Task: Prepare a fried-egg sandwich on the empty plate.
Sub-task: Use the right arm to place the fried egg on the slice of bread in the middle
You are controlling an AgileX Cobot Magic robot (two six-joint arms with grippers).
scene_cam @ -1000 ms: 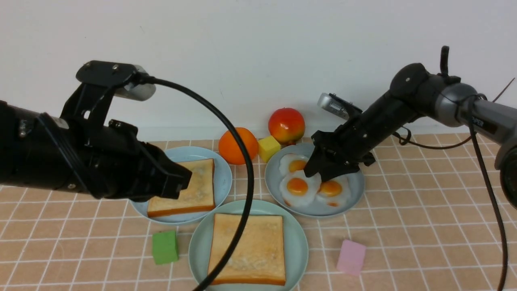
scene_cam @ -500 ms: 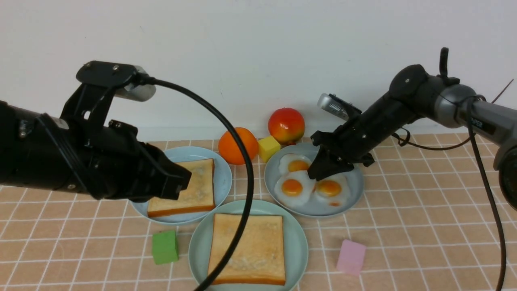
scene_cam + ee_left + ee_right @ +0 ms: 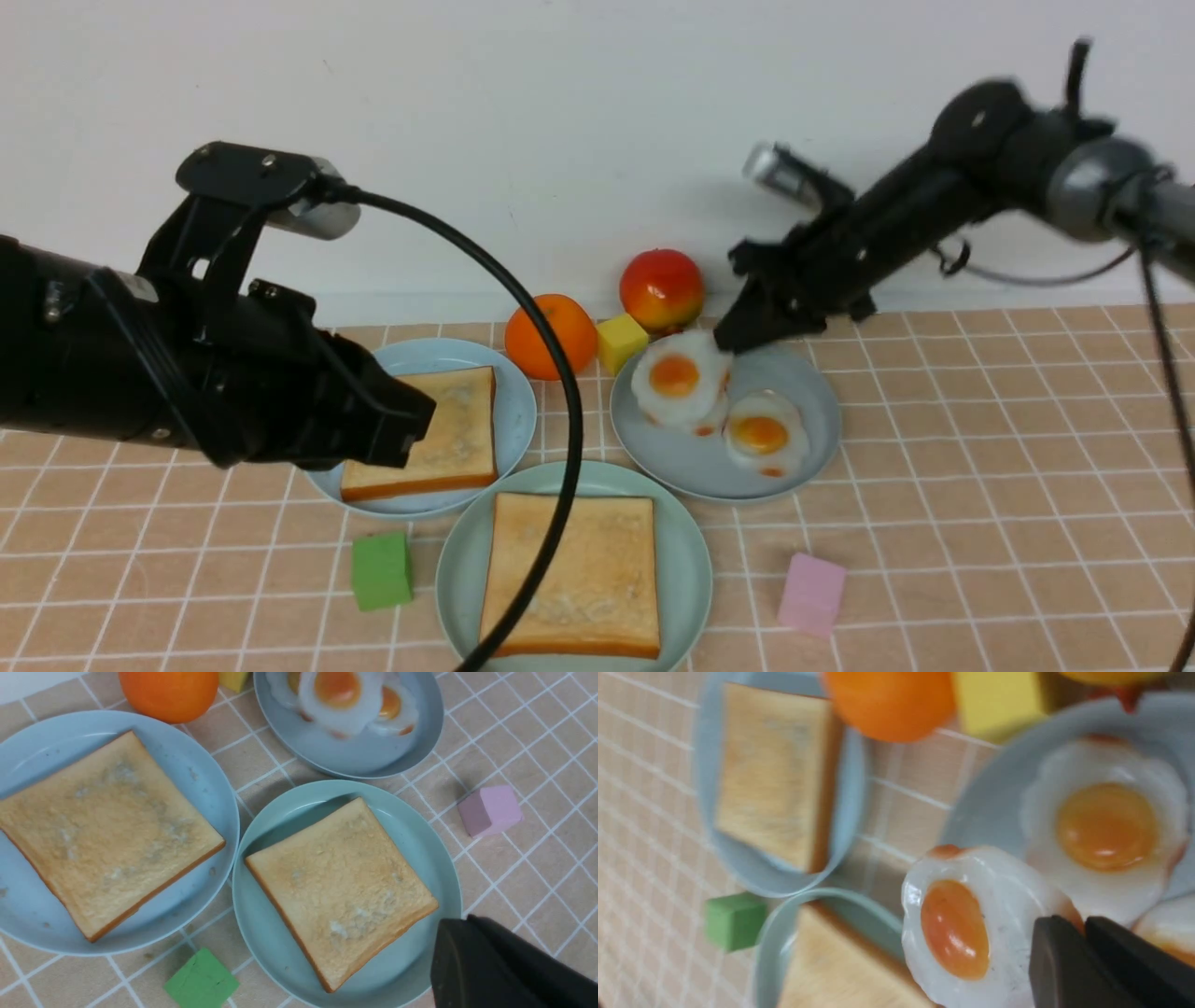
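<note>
1. The right fingers [image 3: 731, 338] are pinched shut on the white rim of one fried egg [image 3: 677, 378]. It hangs tilted just above the grey-blue plate [image 3: 681, 462] (an edge grip should let it drop flat).
2. Two more eggs [image 3: 1106, 830] lie on that plate, not needed for this sandwich.
3. The mint-green plate [image 3: 698, 560], nearest the robot on the desk [image 3: 980, 523], carries one toast slice [image 3: 574, 560] flat and face up. This looks like the base waiting for the egg.
4. The second toast slice [image 3: 448, 439] rests on the sky-blue plate [image 3: 515, 401].
5. The left fingers [image 3: 406, 425] hover high up, nearer the robot than that plate, probably placed for the top slice. They are shut.
</note>
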